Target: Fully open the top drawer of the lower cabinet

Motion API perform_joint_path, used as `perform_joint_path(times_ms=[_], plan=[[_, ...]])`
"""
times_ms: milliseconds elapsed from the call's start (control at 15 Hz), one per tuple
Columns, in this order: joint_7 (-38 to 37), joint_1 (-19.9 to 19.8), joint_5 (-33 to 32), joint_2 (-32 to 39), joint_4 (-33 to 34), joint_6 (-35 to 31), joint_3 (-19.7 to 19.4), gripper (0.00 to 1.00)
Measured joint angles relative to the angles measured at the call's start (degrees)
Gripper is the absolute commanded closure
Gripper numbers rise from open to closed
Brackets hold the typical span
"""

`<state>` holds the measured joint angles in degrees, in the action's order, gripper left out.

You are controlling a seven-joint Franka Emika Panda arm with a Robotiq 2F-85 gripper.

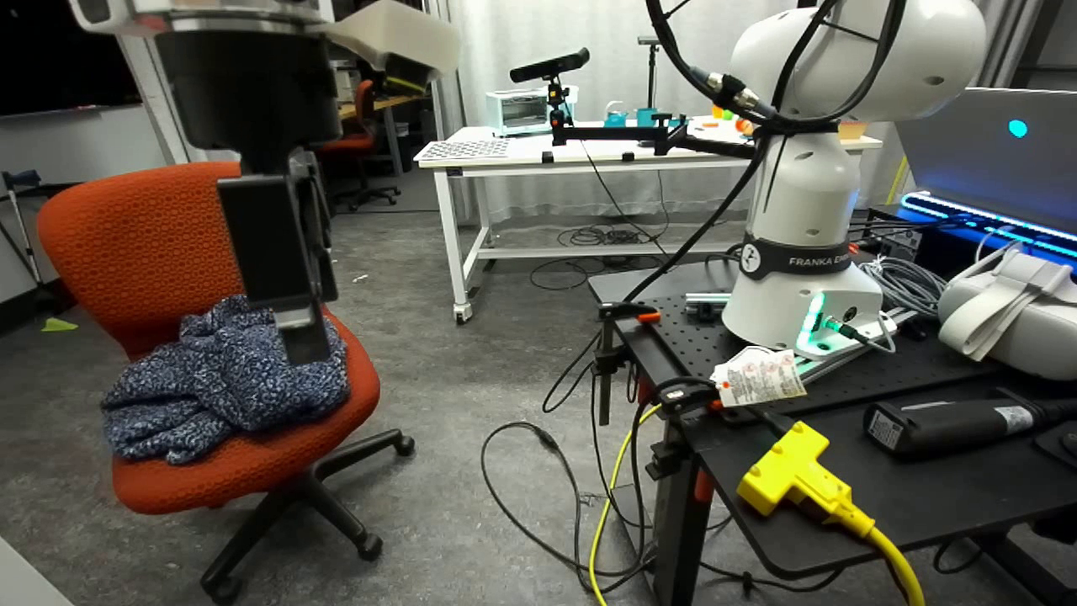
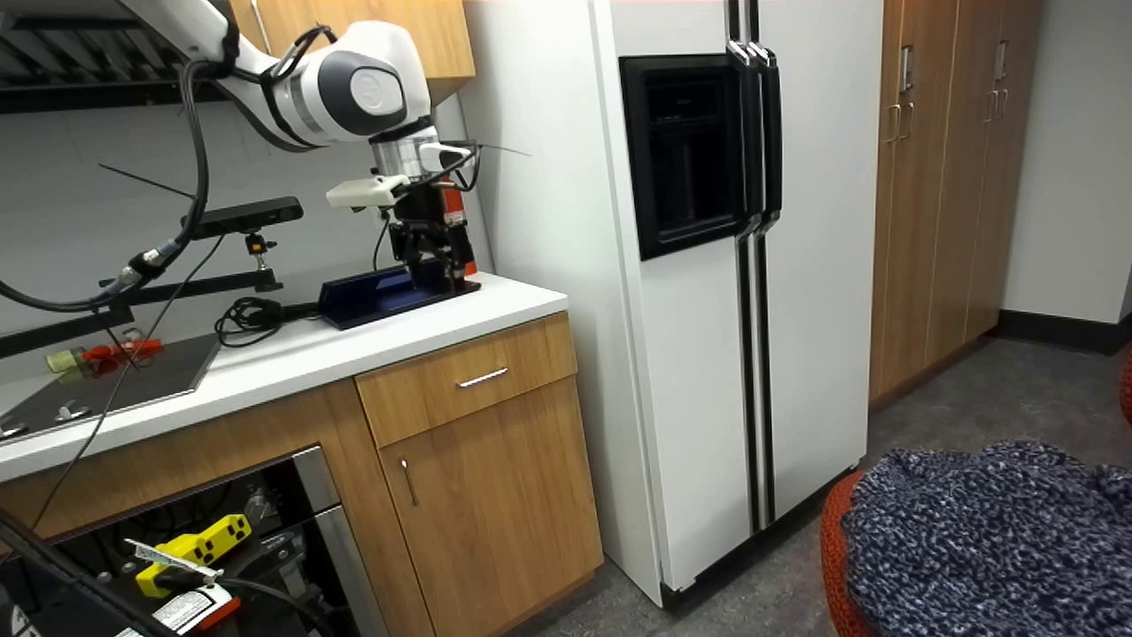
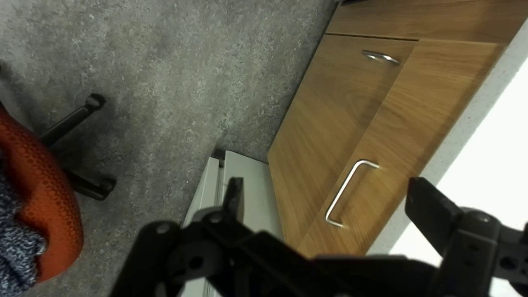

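Observation:
The top drawer [image 2: 424, 395] has a light-brown wooden front. It is shut, sitting under the white counter and above a cabinet door [image 2: 504, 495]. Its front also shows in the wrist view [image 3: 406, 132], with a silver bar handle [image 3: 343, 187]; the handle [image 2: 483, 378] shows in an exterior view too. The drawer's inside is hidden. My black gripper [image 3: 328, 196] is open and empty. In the wrist view the handle lies between its fingers but farther off, not touched. In both exterior views the gripper [image 1: 303, 332] points down; its fingers [image 2: 439, 276] appear higher than the drawer.
A dark blue tray [image 2: 376, 296] lies on the white counter [image 2: 292, 358], behind my gripper. A white fridge [image 2: 548, 221] stands right beside the cabinet. An orange chair [image 1: 143, 252] with a dark cloth [image 1: 227, 379] stands on the floor. A cooktop [image 2: 168, 380] is at the left.

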<state>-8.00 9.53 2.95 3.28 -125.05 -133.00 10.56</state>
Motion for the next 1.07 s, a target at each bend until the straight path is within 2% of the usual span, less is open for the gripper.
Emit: perform_joint_path(times_ms=[467,733,1067], plan=[[0.0,0.5,0.1,7.7,1.0,-8.8,0.2,0.0],[1.0,0.5,3.9,12.4,3.1,-13.2,0.3,0.0],[3.8,0.1,7.5,17.9,5.8,-15.7,0.7,0.0]])
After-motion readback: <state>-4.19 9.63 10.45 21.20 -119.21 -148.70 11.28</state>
